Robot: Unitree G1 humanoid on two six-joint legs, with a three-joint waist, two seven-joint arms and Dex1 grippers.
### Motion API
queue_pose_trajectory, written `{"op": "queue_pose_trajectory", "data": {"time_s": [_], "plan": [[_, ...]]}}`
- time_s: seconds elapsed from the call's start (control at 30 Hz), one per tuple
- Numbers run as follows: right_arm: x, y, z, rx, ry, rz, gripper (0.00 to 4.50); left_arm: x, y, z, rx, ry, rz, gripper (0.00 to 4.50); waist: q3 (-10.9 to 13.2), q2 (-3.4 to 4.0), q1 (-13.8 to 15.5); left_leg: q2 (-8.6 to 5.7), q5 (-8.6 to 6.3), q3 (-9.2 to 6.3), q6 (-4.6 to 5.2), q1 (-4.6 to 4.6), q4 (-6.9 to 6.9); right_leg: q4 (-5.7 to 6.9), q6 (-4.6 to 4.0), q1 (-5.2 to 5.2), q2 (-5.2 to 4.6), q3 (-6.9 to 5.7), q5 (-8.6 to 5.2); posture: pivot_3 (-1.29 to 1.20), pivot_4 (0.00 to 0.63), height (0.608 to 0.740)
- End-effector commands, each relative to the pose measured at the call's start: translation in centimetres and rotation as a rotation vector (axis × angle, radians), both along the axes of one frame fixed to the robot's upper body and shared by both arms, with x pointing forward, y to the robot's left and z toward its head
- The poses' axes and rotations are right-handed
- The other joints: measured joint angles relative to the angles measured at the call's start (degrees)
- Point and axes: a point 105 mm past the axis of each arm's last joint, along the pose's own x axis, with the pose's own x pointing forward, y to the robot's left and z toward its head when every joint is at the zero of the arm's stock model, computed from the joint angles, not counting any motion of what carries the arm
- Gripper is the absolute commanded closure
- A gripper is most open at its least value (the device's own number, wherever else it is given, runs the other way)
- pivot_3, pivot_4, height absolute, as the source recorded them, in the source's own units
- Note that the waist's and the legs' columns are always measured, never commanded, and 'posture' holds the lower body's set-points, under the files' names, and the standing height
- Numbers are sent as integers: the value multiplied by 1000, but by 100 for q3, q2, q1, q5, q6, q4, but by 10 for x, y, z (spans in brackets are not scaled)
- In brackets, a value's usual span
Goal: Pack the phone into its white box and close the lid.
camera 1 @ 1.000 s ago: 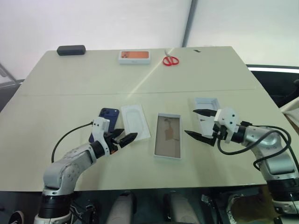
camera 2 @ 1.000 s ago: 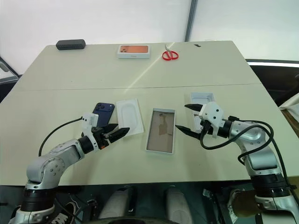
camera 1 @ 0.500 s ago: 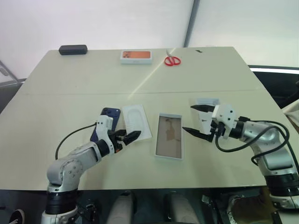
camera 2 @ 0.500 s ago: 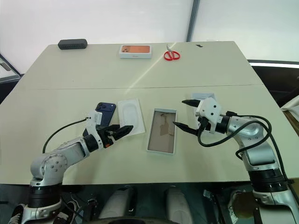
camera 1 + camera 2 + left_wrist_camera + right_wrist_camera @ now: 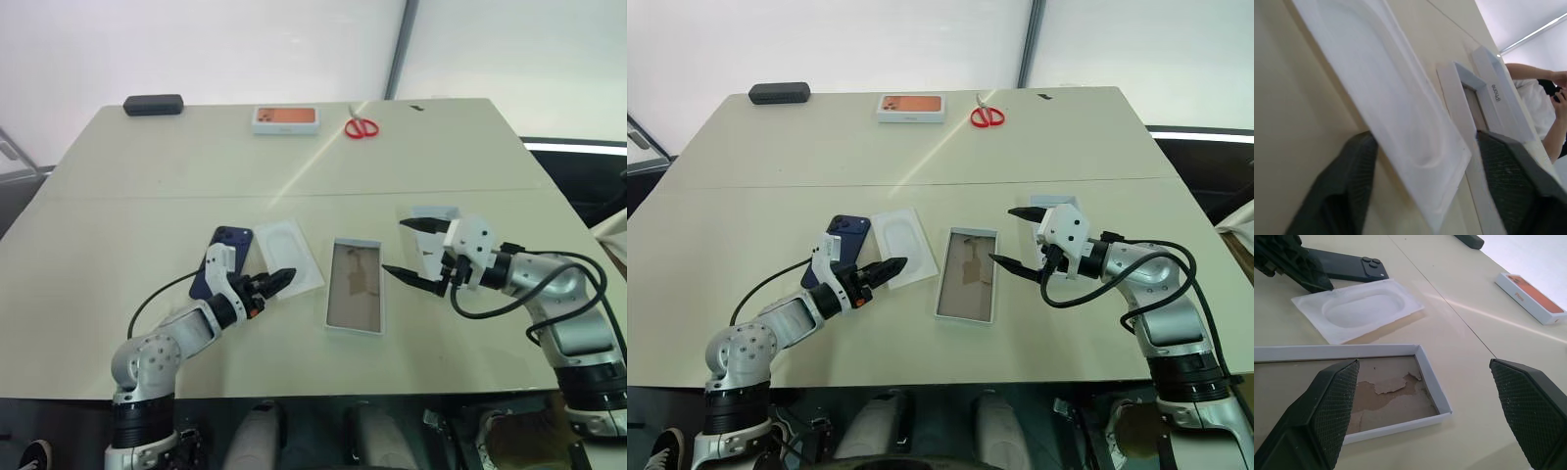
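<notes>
The left pincer is seen with its fingers apart, straddling the near end of a white insert; the phone lies flat just beside it. The right pincer is held wide apart above the tabletop, between the white box and the lid.

The one readable text is the word "iPhone", printed in dark grey letters along the white side wall of the lid, seen in the left wrist view, where it runs lengthwise and appears turned on its side. The white box with an orange top carries the same word in small orange letters on its side wall.
</notes>
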Motion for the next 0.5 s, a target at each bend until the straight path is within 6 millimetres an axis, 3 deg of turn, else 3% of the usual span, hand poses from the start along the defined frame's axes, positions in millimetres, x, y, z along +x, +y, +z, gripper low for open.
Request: {"op": "queue_pose_trajectory", "data": {"time_s": [0.03, 0.37, 0.47, 0.5], "plan": [[-1, 1, 11, 4, -52, 2, 0, -1, 0, -4, 13, 12, -2, 1802, 0, 0, 0, 0, 0, 0, 0, -1, 0, 0, 0, -1, 0, 0, 0, 0, 150, 740], [-2, 0, 8, -6, -54, -3, 0, -2, -1, -9, 28, 42, -11, 1802, 0, 0, 3, 0, 0, 0, 0, 0, 0, -2, -1, 1, -1, 0, -1, 0, 150, 740], [-2, 1, 8, -2, -54, -2, 0, -4, -2, -10, 15, 49, -24, 2689, 0, 0, 1, 0, 0, 0, 0, 0, -1, -3, -2, 1, -1, 0, -1, 0, 150, 740], [-2, 1, 8, -2, -55, -2, 0, -4, -2, -9, 12, 49, -24, 3173, 0, -1, 0, 0, 0, 1, 0, 0, -2, -3, -4, 0, -1, 0, -2, 0, 150, 740]]}}
